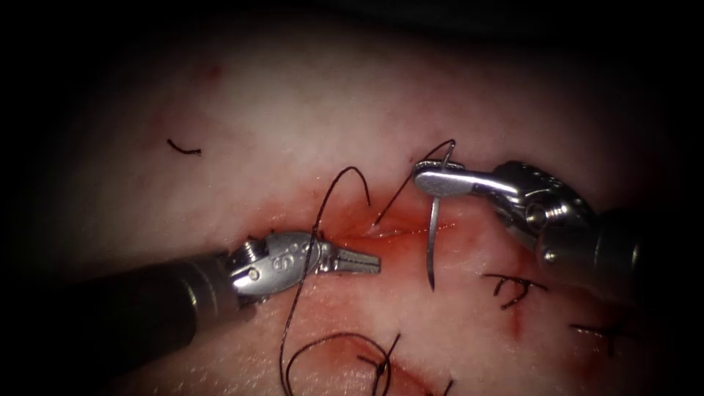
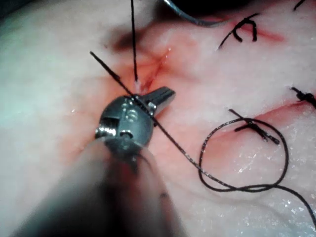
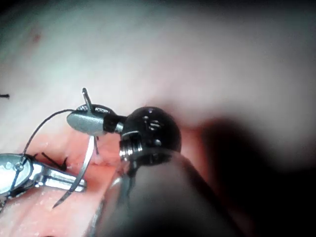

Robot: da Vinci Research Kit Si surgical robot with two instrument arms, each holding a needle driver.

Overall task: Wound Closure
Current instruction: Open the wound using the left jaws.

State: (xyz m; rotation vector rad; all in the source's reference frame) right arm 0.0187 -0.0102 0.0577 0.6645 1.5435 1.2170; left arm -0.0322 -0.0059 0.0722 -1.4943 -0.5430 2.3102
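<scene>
My right tool [image 1: 429, 180] comes in over the right side of the cut [image 1: 389, 229], its jaws shut on the curved needle [image 1: 433, 242] close to its tail end. The needle hangs free of the tissue [image 1: 308, 110] with its point down, just right of the cut; it also shows in the right wrist view [image 3: 85, 165]. Thread [image 1: 400, 189] runs from the needle's tail into the cut, and a stretch with a loose end crosses my left tool's body. The left tool [image 1: 367, 262] lies at the cut's left end, jaws shut and holding nothing; its jaws [image 2: 165, 95] sit beside the cut.
Slack thread forms a loop [image 1: 330, 341] on the near tissue. Tied stitches [image 1: 513, 287] sit to the right and another [image 1: 381, 364] in front. A cut thread end [image 1: 183, 149] lies at the far left. Red fluid [image 1: 411, 246] stains the cut.
</scene>
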